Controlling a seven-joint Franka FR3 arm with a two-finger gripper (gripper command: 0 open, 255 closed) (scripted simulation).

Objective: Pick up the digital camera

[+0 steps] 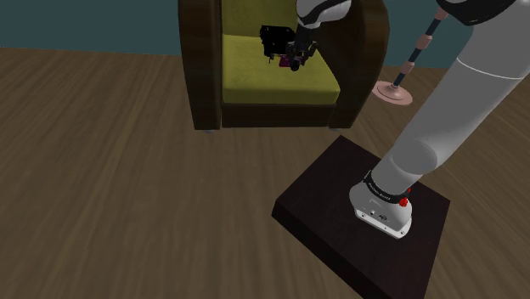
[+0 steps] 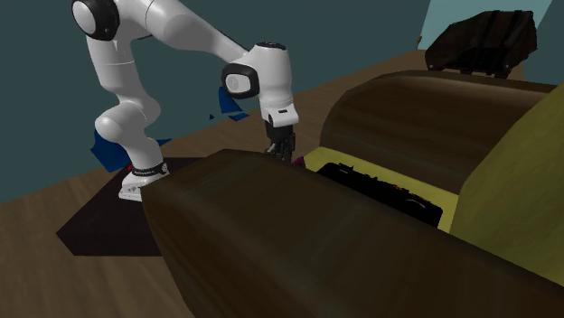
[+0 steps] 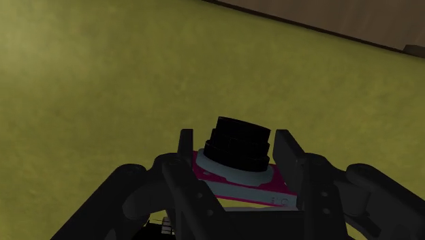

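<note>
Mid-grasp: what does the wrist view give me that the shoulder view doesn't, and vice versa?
Wrist view: fingers clasping the pink digital camera by its sides, black lens between them. Shoulder view: a black object on the yellow-green cushion beside the gripper, the armchair with dark arms, the stand, the wood floor. Both: camera, gripper, cushion.

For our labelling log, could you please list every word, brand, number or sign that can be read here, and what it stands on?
Nothing here is legible.
On the digital camera: a small pale mark on its pink body, too blurred to read.
On the dark band low on the white arm: pale lettering, too small to read.
</note>
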